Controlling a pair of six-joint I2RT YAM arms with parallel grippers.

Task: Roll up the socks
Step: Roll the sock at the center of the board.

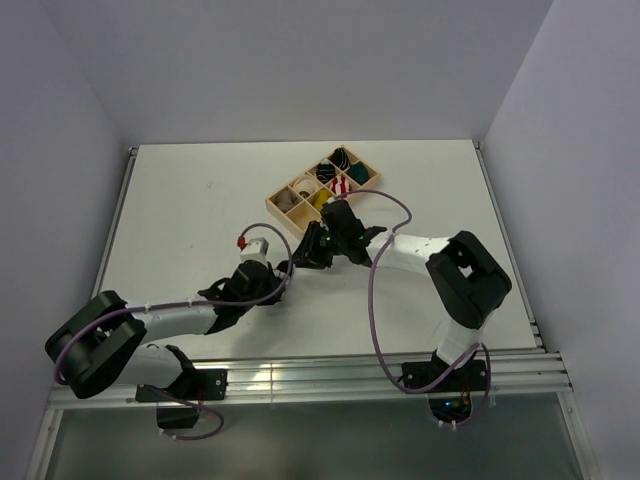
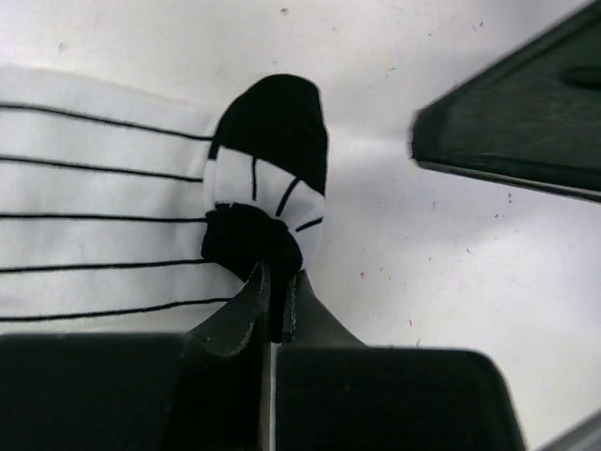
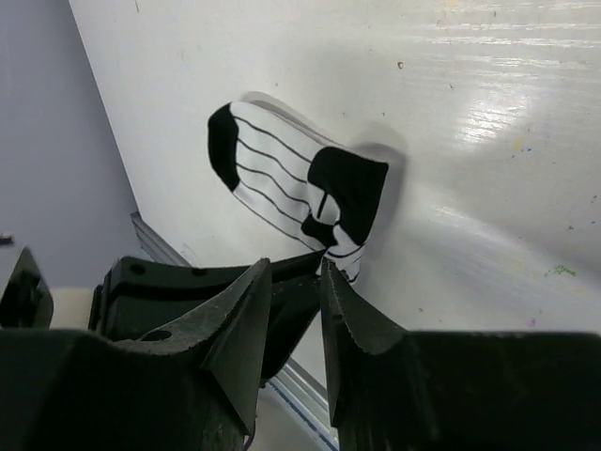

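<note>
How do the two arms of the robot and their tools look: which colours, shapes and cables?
The left arm and the right arm have white links between bulky black joints. A thin purple-grey cable runs in loose loops along each one. The left tool and the right tool are black, with two wedge-shaped fingers that narrow to a point; their inner edges are ridged.

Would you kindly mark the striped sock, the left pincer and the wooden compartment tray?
striped sock [image 2: 94, 188]: left wrist view, on its flat white striped part.
left pincer [image 2: 277, 282]: left wrist view, between its tips shut on the sock.
wooden compartment tray [image 1: 275, 207]: top external view, on its near-left wall.
</note>
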